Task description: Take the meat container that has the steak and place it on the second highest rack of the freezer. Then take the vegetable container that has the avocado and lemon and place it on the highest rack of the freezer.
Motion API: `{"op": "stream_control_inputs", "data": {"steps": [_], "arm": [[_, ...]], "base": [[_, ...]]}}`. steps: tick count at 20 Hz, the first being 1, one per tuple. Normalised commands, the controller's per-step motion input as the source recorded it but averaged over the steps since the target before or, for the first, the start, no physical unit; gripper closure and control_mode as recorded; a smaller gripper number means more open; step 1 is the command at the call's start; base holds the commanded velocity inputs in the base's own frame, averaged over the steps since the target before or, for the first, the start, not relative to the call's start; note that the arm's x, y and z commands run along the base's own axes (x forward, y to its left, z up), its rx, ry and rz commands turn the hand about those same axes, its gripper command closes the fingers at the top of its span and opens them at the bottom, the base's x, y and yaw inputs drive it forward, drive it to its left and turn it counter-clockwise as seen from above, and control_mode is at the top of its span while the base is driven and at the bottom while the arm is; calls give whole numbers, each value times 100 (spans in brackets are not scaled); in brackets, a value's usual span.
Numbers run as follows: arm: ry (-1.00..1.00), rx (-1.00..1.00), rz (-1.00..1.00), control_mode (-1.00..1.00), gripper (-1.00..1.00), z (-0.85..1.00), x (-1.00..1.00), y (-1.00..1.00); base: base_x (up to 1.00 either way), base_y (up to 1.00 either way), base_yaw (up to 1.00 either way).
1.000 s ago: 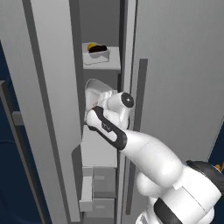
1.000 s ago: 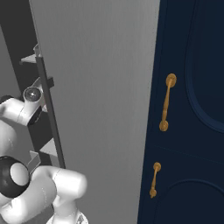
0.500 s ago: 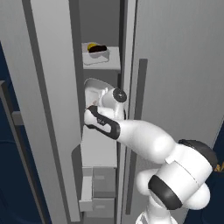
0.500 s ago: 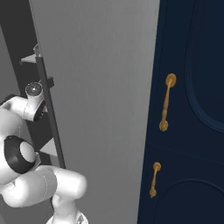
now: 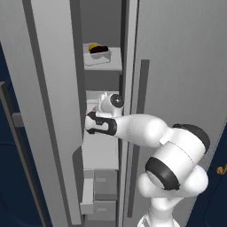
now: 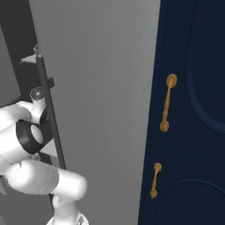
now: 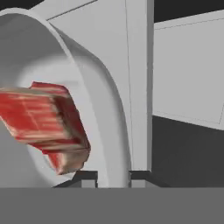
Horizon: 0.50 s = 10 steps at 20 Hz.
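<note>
A: Any brand, label or writing to read anywhere?

B: None that I can make out. Grey panels, navy doors, bare dishes.

A: Then go left to right.

B: In the left base view, the freezer (image 5: 57, 111) has its tall grey door swung open at the left, with the shelf column just right of it. On the highest rack (image 5: 108, 65) sits the vegetable container (image 5: 98, 56), the yellow lemon (image 5: 92, 46) at its left touching the dark avocado (image 5: 101, 49). One board down, on the second highest rack (image 5: 100, 150), the white arm reaches in from the lower right and covers most of the meat container (image 5: 94, 105); a pale edge of it shows just left of the wrist. Drawers (image 5: 105, 195) stack below.

A: And the steak?

B: In the hand view the steak (image 7: 43, 122) lies inside the meat container, a red marbled slab left of centre, with the dish's curved white wall rising to its right.

A: The jaws?

B: The gripper (image 7: 113, 176) has its two dark tips on either side of that wall, near its rim. Whether they pinch it or stand a little slack, I cannot tell.

A: What's in the way, or further right?

B: The grey freezer door stands to the right of the arm in the right base view. Beyond are navy cabinets (image 6: 193, 132) with gold handles (image 6: 167, 103)
</note>
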Motion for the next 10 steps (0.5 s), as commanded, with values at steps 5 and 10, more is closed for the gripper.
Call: {"op": "stream_control_inputs", "data": {"steps": [5,10], "arm": [[-13,0,0,-100,-100,-7,27,-1],[-39,0,0,-100,-100,42,-62,-2]], "base": [[0,0,0],[0,0,0]]}}
